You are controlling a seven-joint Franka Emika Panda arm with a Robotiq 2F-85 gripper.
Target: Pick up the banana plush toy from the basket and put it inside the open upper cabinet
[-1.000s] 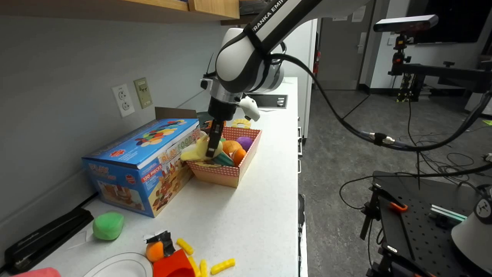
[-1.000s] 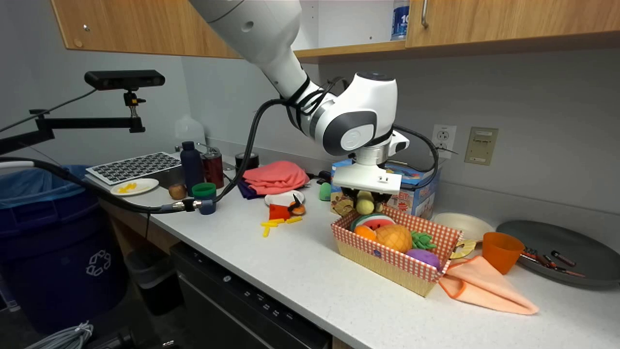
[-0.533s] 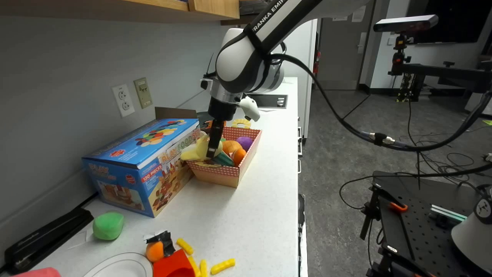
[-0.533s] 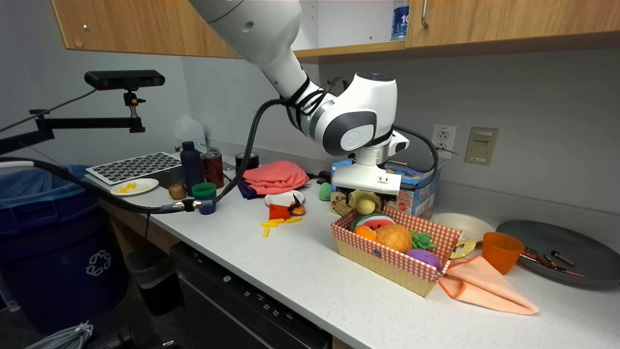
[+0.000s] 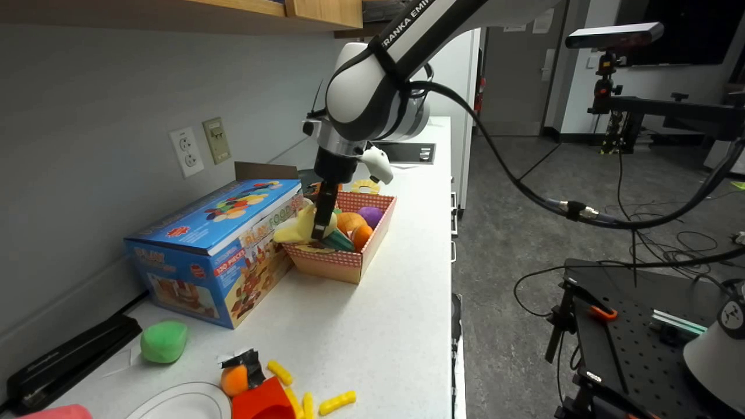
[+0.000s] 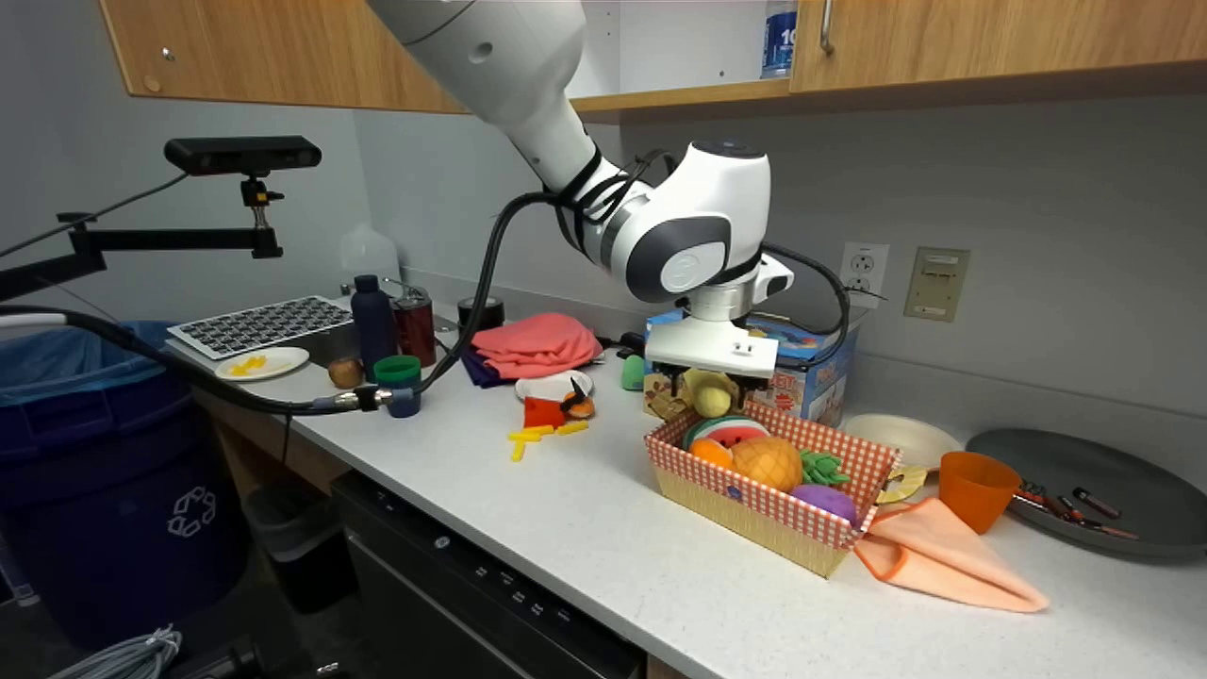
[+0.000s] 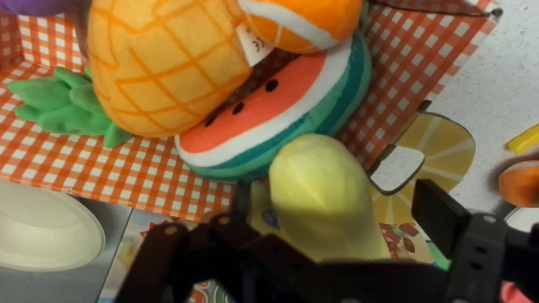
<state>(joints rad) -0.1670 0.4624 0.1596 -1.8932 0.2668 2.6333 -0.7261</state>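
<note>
Gripper (image 7: 332, 198) at a corner of basket (image 5: 329, 267). Jaws spread, banana (image 7: 324, 185) btwn them. Wrist view: open gap from banana to one finger (image 7: 440, 219), narrower on opp. side; contact there, can't tell. Banana sits over that corner, end showing past rim on the side of box (image 5: 180, 273) in an exterior view; whether it touches rim, can't tell.

Room: strip of counter (image 6: 566, 500) runs btwn basket & front edge. Other long side tighter: box just beside, flap (image 5: 265, 170) up; bowl (image 7: 46, 248) further along; wall (image 6: 1037, 189) behind both.

In basket, nr banana: watermelon (image 7: 273, 122) right by its rounded end, then orange (image 7: 303, 21), pineapple (image 7: 164, 63), purple toy (image 7: 38, 6). Checked sides rise round them.

Past basket end opp. gripper: cloth (image 6: 943, 556), cup (image 6: 976, 490), pan (image 6: 1094, 457). Other way, well apart from basket: green toy (image 5: 165, 341), fries (image 5: 337, 402), plate (image 5: 180, 401).

Overhead: cabinet (image 6: 679, 47) open, well above banana; bottle (image 6: 779, 42) in it, by closed door (image 6: 1000, 38). Arm (image 6: 514, 85) covers part of opening in an exterior view; cable (image 6: 489, 269) loops off arm, in front of counter items.
</note>
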